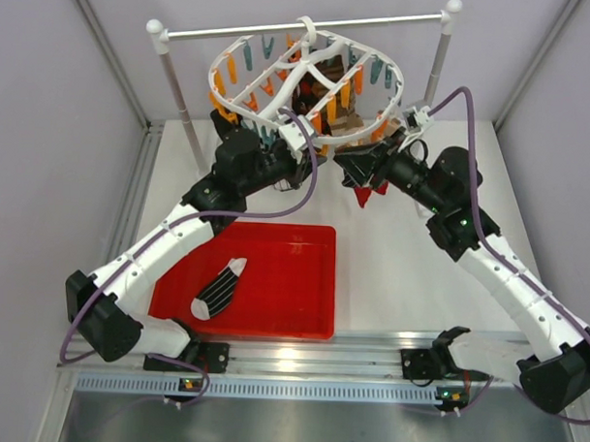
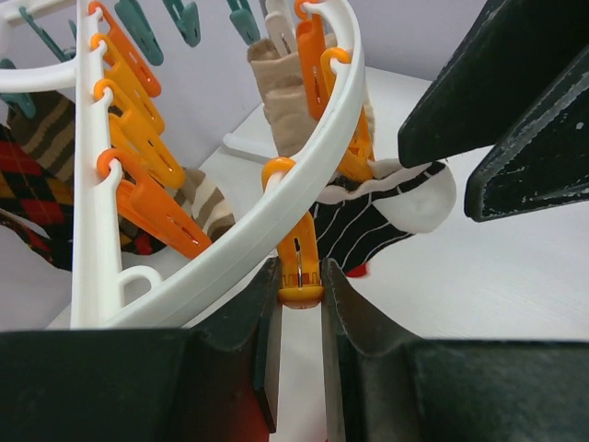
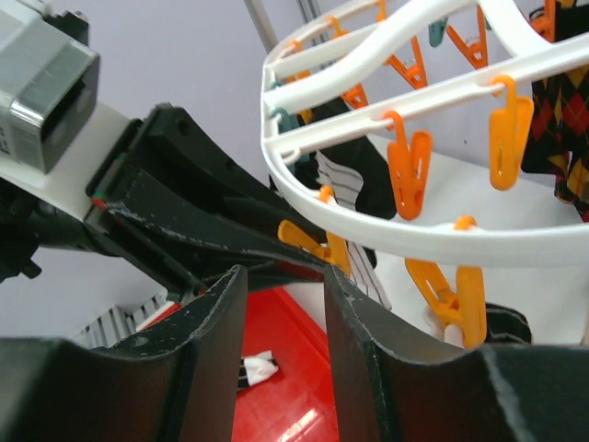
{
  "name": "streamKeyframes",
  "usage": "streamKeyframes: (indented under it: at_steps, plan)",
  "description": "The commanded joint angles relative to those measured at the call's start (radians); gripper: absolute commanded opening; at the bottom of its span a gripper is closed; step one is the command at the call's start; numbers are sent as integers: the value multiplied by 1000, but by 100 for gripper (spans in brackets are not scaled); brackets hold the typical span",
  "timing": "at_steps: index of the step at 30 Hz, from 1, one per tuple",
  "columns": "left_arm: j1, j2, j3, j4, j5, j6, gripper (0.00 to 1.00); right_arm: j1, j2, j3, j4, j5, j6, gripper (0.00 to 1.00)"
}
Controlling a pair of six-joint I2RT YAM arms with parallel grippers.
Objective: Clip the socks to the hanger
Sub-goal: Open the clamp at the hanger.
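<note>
The hanger (image 2: 221, 249) hangs by its hook from the white rod (image 1: 200, 32) at the far side of the bench (image 1: 400, 273). Its rounded frame has its long axis running left to right along the rod, and its orange and teal clips dangle below the rim.

The left tool (image 2: 299, 304) is clenched on the lower end of one orange clip (image 2: 299, 262) at the near rim, with a finger pressed to each side of it. Just behind that clip hangs a black sock with thin white stripes (image 2: 377, 226). In the left wrist view its length runs sideways and its white toe points right, toward the right tool (image 3: 283, 304). That tool's jaws stand apart with nothing between them; the red tray (image 1: 302, 299), part of the sock in it and a bit of the white bench show through the gap.

A beige sock (image 2: 281, 101) hangs clipped higher on the rim, its length vertical.

A second black striped sock (image 1: 220, 289) lies flat in the tray. It lies diagonally, from near-left to far-right.
</note>
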Motion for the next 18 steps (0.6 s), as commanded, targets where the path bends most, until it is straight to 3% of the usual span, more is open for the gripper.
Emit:
streamKeyframes:
  at_steps: [1,18]
  plan:
    - [-21,10,44,-49,20,-23,4,42,21,3,120,85,-25,38]
    - [-54,25,79,-82,2,-47,7,96,72,-12,127,251,-48,36]
